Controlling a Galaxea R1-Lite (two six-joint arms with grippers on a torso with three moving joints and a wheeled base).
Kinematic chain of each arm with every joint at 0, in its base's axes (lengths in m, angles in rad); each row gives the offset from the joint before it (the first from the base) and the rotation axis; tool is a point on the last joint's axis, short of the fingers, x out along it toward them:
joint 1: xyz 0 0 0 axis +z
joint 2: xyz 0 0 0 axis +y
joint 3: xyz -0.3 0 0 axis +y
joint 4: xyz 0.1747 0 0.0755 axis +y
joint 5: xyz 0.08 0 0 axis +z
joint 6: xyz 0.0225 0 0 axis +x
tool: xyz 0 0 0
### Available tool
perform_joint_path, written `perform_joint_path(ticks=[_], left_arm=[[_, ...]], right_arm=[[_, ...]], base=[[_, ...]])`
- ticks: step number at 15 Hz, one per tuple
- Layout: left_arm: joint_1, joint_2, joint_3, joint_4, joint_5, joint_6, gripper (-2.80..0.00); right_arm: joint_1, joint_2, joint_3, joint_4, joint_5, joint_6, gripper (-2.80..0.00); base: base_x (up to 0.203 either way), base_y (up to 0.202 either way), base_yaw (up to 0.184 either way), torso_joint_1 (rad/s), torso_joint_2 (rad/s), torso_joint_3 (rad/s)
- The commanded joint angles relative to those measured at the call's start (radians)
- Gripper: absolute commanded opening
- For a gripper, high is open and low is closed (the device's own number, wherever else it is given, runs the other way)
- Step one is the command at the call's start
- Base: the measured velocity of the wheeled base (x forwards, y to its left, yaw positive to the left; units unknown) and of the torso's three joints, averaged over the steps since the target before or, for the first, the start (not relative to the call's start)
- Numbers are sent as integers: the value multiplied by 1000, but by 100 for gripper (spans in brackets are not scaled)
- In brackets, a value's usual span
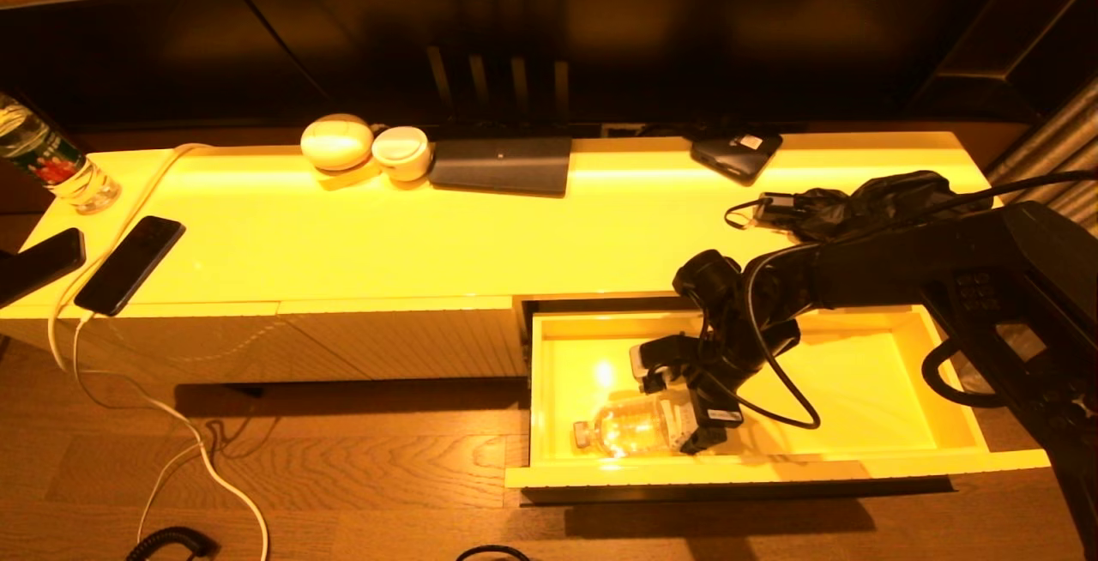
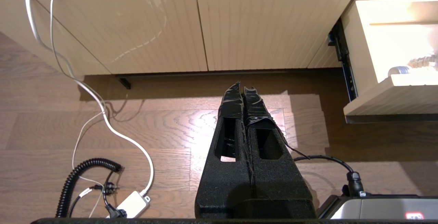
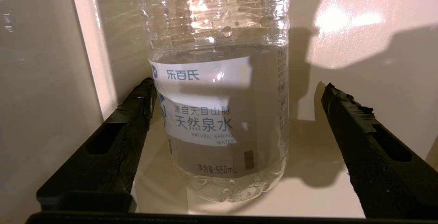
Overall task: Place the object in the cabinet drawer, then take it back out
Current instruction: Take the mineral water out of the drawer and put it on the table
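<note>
The cabinet drawer point(image 1: 772, 468) is pulled out at the right of the cabinet, its glossy inside lit. A clear water bottle point(image 1: 630, 428) with a white label lies on its side near the drawer's front left corner, cap pointing left. My right gripper point(image 1: 686, 424) reaches down into the drawer and stands open around the bottle's point(image 3: 219, 114) lower half. One finger point(image 3: 137, 114) is against the label; the other finger point(image 3: 352, 121) is well clear of it. My left gripper point(image 2: 243, 87) is shut on nothing, parked above the wooden floor in front of the cabinet.
On the cabinet top point(image 1: 429, 235) lie two phones point(image 1: 129, 262), a second bottle point(image 1: 51, 162), two white round items point(image 1: 336, 141), a dark router point(image 1: 502, 165) and a black bag point(image 1: 858, 196). White and coiled cables point(image 2: 102, 114) trail on the floor.
</note>
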Motion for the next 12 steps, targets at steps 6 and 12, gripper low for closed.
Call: perform_joint_path(ticks=[6, 12], left_arm=[[0, 0, 2, 0, 0, 0, -280], [0, 0, 2, 0, 0, 0, -280]], right_arm=[[4, 4, -3, 5, 1, -7, 0], [9, 12, -19, 5, 1, -7, 0]], base=[[0, 0, 0, 0, 0, 0], [0, 0, 0, 0, 0, 0]])
